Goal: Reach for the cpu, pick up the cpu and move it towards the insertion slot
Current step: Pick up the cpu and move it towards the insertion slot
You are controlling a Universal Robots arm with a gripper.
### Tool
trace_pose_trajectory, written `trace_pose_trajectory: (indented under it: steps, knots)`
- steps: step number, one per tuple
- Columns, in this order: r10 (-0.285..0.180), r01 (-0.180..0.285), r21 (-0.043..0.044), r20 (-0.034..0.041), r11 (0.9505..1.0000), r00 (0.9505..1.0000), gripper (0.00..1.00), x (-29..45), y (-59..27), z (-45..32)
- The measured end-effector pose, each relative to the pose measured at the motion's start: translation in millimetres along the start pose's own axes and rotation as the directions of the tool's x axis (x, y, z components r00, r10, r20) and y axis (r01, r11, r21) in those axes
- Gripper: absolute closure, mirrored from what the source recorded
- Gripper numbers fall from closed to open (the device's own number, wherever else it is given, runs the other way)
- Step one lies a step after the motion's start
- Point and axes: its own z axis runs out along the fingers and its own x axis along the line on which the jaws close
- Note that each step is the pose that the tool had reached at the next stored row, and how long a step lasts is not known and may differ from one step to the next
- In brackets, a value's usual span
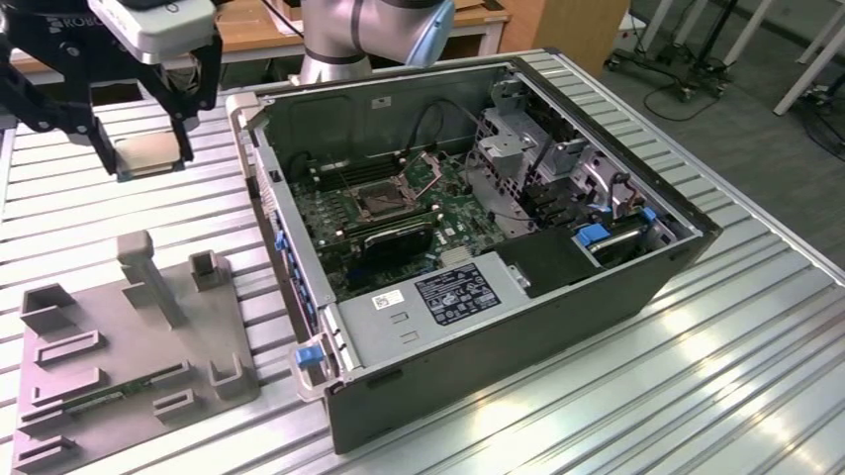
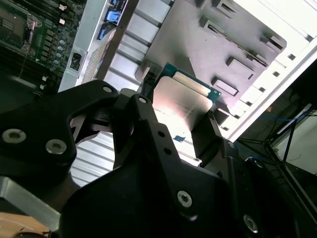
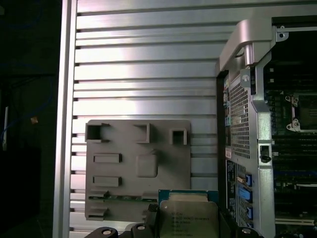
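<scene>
In the exterior view, the gripper point(image 1: 145, 163) hung at the upper left, clamped on the cpu point(image 1: 142, 148), well apart from the insertion slot point(image 1: 380, 201) inside the open computer case point(image 1: 528, 346). In the second wrist view, black fingers point(image 2: 207, 131) pinched the cpu's edges. In the first wrist view, the gray plate point(image 3: 138, 168) lay beyond it.
</scene>
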Motion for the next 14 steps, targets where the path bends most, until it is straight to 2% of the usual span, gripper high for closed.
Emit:
trace_pose_trajectory:
  steps: [14]
  knots:
    - [0.000,0.000,-0.0001,0.0000,1.0000,1.0000,0.45,-11.0,0.1,0.1]
